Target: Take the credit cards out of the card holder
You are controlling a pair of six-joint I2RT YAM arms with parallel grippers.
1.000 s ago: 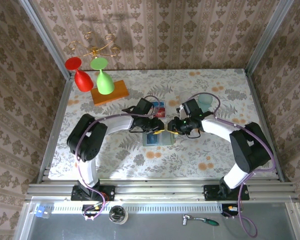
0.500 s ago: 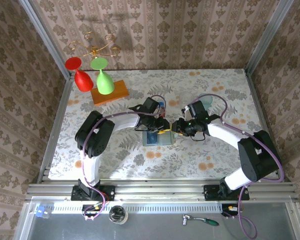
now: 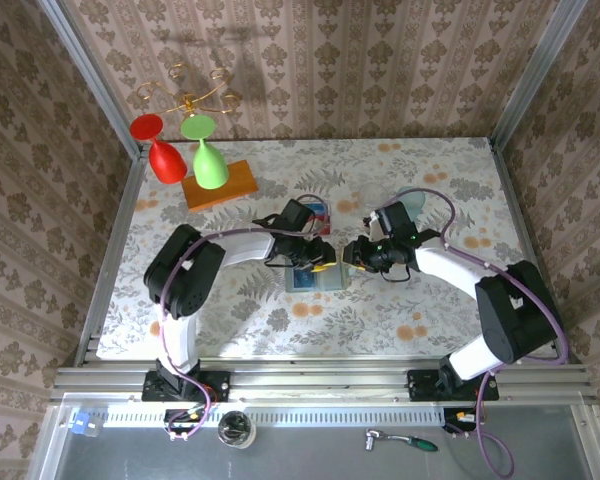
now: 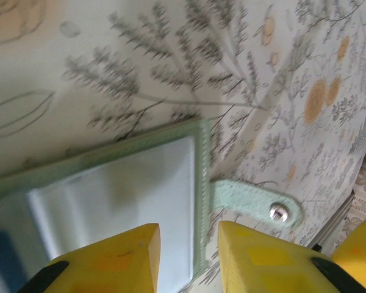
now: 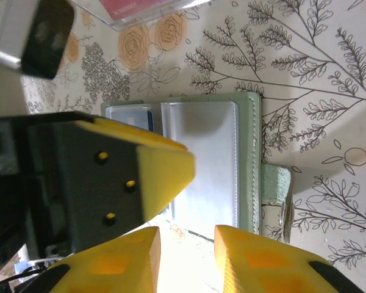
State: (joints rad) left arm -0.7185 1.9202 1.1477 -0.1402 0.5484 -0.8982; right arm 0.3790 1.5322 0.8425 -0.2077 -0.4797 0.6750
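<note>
The card holder (image 3: pixel 317 279) lies open and flat near the middle of the worktop (image 3: pixel 430 300), clear pockets up, its snap tab (image 4: pixel 256 200) sticking out sideways. A blue card (image 5: pixel 143 118) sits in one pocket. The left hand (image 4: pixel 189 235) is over the holder's 12 o'clock edge, fingers partly apart with nothing between them. The right hand (image 5: pixel 188 235), at its 2 o'clock corner, is likewise partly open and empty. A red card (image 5: pixel 134 6) lies at 12 o'clock from the holder. A teal cup (image 3: pixel 410 206) stands at 2 o'clock. An orange block (image 3: pixel 220 186) with a red goblet (image 3: pixel 165 160) and a green goblet (image 3: pixel 210 165) stands at 10 o'clock.
</note>
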